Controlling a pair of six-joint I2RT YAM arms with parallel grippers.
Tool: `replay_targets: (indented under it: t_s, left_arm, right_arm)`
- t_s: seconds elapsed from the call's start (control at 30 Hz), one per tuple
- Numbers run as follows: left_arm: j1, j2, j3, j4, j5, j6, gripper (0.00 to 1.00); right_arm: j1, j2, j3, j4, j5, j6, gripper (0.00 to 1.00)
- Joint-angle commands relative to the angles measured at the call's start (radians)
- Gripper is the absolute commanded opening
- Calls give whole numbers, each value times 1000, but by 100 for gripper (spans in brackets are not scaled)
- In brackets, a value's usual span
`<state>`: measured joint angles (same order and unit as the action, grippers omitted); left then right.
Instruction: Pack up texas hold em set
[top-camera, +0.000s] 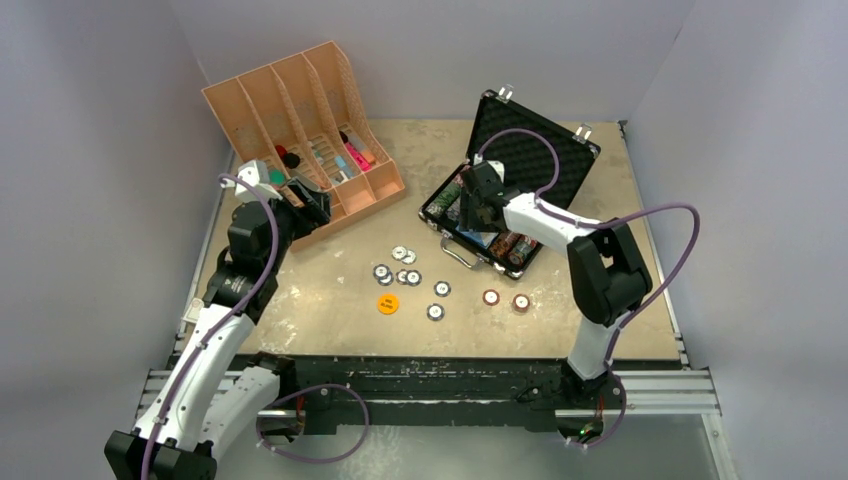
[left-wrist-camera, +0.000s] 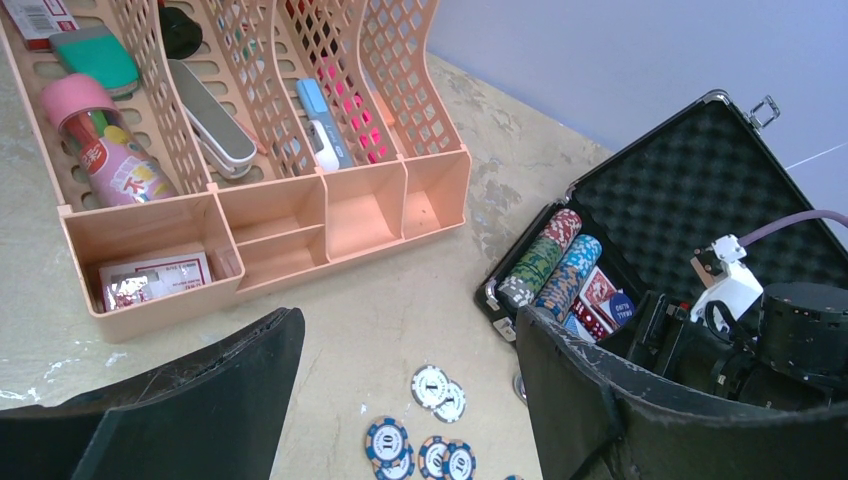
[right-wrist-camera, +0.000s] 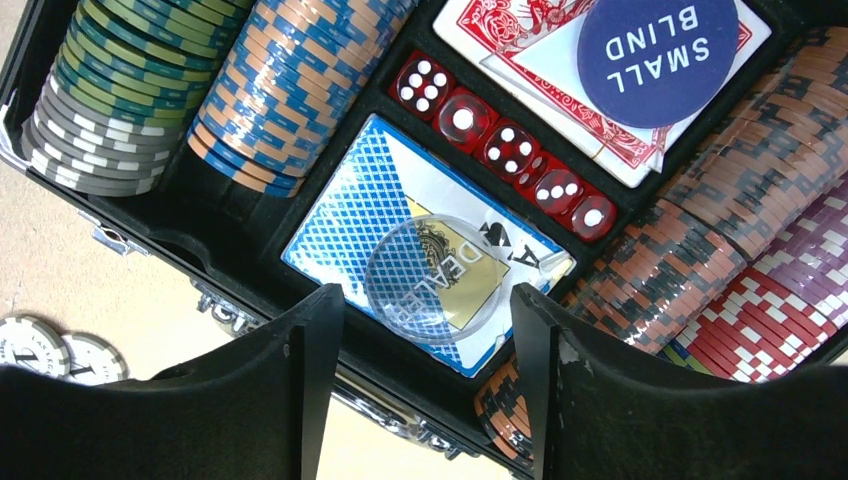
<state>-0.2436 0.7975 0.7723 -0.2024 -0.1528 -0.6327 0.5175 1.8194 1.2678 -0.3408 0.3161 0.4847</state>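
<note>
The black briefcase (top-camera: 452, 243) lies open at the back right, foam lid (top-camera: 545, 150) up. Rows of striped chips (right-wrist-camera: 290, 80), red dice (right-wrist-camera: 500, 150), a red deck under a blue "small blind" button (right-wrist-camera: 655, 50) and a blue deck (right-wrist-camera: 350, 215) fill its tray. A clear dealer button (right-wrist-camera: 435, 280) rests on the blue deck. My right gripper (right-wrist-camera: 428, 310) hovers over it, open and holding nothing. Loose chips (top-camera: 400, 255) and an orange button (top-camera: 388, 303) lie on the table. My left gripper (left-wrist-camera: 410, 320) is open and empty beside the organiser.
The orange slotted organiser (top-camera: 300, 130) with pens and small items stands at the back left, close to my left gripper (top-camera: 300, 205). Two red chips (top-camera: 505, 300) lie just in front of the case handle (top-camera: 458, 255). Grey walls close in three sides.
</note>
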Motion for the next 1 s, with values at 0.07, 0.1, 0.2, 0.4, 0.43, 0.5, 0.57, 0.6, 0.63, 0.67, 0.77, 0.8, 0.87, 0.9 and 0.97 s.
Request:
replay_targets:
  t_s: [0.07,0.1,0.2,0.4,0.43,0.5,0.57,0.6,0.63,0.67,0.77,0.8,0.87,0.9,0.97]
  left_arm:
    - [-2,-10,14,51,-1,10,77]
    - [-2,-10,15,52,-2,11,77]
    - [-2,-15,17,49,-4,14,77]
    - [-2,-81,17,13,-126,1,77]
    - [-1,-99,15,9,-151,1,77]
    - [-1,-133,16,1,-196,2,77]
    - [-2,-158,22,-10,-235,4,77]
    - [-2,-169,28,-19,-252,8,77]
    - [-2,-179,35,-27,-269,13,77]
    - [-2,-190,42,-35,-286,18,77]
    - [-2,-213,80,-62,-305,49,78]
    - [-2,-216,95,-67,-299,65,78]
    - [-2,-211,135,-84,-271,83,79]
    - [-2,-202,163,-98,-248,91,79]
    - [-2,-175,226,-133,-194,113,79]
  right_arm:
    - [-3,-64,48,-35,-8,19,68]
    - [-2,-77,51,-29,3,14,68]
    - [3,-110,65,-27,-21,-9,69]
    - [128,-168,82,-15,-12,-34,68]
    - [162,-162,88,-14,-12,-40,68]
    - [228,-140,99,-8,-47,-67,68]
    - [300,-104,119,-20,-69,-74,68]
    - [336,-84,133,-31,-72,-76,68]
    - [375,-61,151,-44,-73,-77,68]
    - [407,-37,169,-62,-73,-77,69]
    - [495,32,219,-105,-99,-77,70]
    - [515,54,233,-115,-106,-76,70]
    - [546,93,257,-138,-107,-66,73]
    - [560,108,267,-148,-109,-65,76]
    - [579,139,285,-175,-106,-66,82]
